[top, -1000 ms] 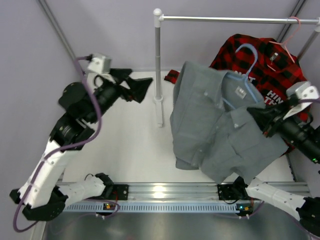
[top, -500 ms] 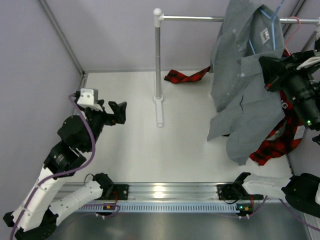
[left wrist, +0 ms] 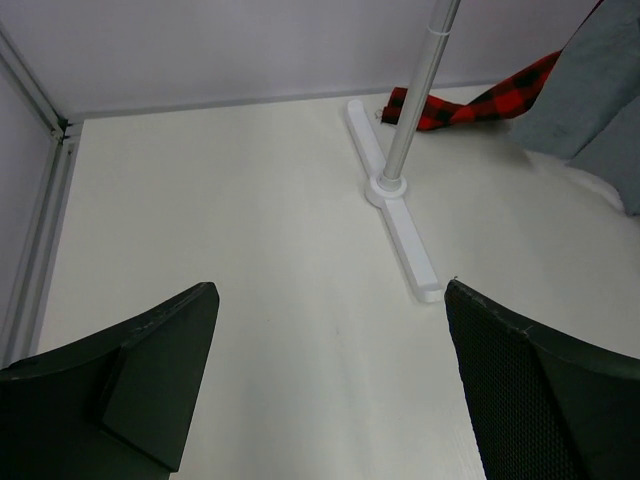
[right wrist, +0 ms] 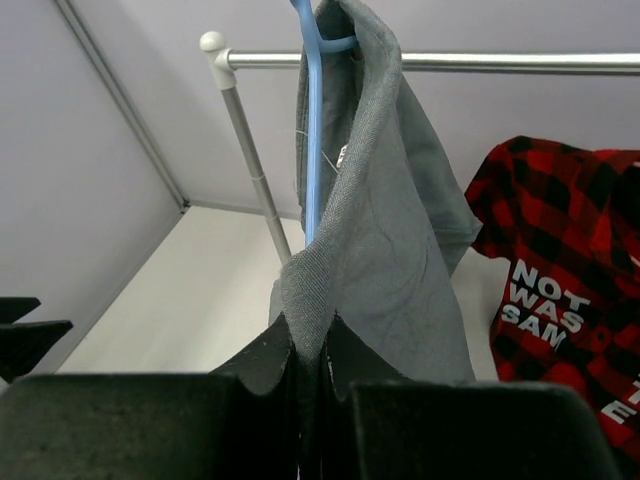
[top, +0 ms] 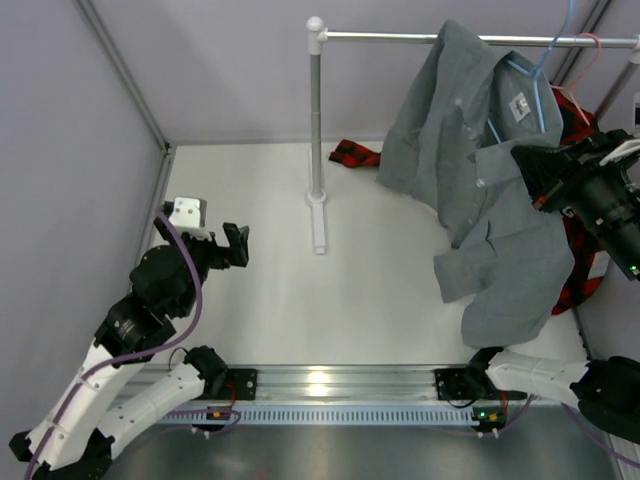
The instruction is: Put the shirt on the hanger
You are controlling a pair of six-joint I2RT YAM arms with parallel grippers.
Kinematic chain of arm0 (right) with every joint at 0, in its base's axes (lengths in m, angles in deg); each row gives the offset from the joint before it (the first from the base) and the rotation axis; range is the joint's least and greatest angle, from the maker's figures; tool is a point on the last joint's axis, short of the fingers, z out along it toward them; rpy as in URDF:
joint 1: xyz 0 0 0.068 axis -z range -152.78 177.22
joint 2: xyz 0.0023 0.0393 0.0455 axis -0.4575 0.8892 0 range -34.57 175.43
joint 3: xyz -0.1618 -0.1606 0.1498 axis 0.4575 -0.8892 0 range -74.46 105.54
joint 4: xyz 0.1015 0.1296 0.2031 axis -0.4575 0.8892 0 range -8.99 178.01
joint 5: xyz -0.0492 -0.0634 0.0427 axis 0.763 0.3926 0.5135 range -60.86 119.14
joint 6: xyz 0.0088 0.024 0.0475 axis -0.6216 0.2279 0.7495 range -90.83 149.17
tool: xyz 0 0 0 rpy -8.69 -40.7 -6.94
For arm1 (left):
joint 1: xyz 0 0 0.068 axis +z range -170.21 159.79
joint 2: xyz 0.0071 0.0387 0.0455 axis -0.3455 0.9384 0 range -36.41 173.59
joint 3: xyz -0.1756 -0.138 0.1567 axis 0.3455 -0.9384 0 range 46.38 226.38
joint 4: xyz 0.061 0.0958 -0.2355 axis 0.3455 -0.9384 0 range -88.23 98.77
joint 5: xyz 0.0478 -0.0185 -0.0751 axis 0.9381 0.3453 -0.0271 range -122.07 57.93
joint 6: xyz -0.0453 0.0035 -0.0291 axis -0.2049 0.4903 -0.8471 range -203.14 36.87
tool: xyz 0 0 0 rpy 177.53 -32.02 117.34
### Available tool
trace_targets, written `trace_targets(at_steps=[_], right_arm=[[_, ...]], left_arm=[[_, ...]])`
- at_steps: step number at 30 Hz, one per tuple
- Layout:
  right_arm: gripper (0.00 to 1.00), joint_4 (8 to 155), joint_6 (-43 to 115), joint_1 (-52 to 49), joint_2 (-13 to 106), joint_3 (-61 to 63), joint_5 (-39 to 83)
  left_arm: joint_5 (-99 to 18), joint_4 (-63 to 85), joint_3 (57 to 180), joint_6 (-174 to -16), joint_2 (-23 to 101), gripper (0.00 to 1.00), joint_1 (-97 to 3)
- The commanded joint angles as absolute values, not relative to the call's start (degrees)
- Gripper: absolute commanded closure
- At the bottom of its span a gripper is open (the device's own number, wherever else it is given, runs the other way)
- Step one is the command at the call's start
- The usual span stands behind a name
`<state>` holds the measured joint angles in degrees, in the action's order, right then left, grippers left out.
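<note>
Up at the right end of the rail [top: 480,40], the shirt [top: 500,200] hangs draped over the hanger [right wrist: 313,120], its collar high by the bar and its tails falling toward the counter [top: 300,300]. Our right hand [right wrist: 312,352] is closed tight on a fold of the grey cloth near the shoulder, with the blue wire rising just above the pinch. We judge that this grip carries shirt and hanger together, so the hook can be brought to the bar. Whether the hook sits over the rail we cannot tell.

Our left hand [top: 235,245] is spread fully wide over the left side of the counter, holding nothing. It seems parked well apart so as not to snag the cloth. Behind the grey shirt the plaid shirt [right wrist: 560,250] appears to hang from the pink hanger [top: 590,42], with a strip of it lying on the counter near the left post [top: 317,120].

We count two shirts, one grey and one plaid; two hangers, one blue and one pink; one rail on two posts; and two hands, one gripping and one free.
</note>
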<state>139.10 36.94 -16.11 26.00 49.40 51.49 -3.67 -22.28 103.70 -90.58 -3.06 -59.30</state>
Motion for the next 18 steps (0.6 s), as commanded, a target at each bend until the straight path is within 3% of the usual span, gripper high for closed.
trace_targets(at_steps=[1,11,18], right_arm=[[1.00,140.34,41.03,-16.10,26.43,48.16,49.01],[1.00,129.37,46.48,-15.93,20.19,28.94,48.56],[1.00,119.78,49.38,-12.69,24.75,22.50,48.83]], left_arm=[[-2.36,-21.47,102.63,-89.81,-1.69,0.02,-58.10],[-4.82,-20.24,100.34,-91.48,0.77,0.02,-48.87],[-3.68,-18.48,98.50,-94.82,1.47,0.02,-38.15]])
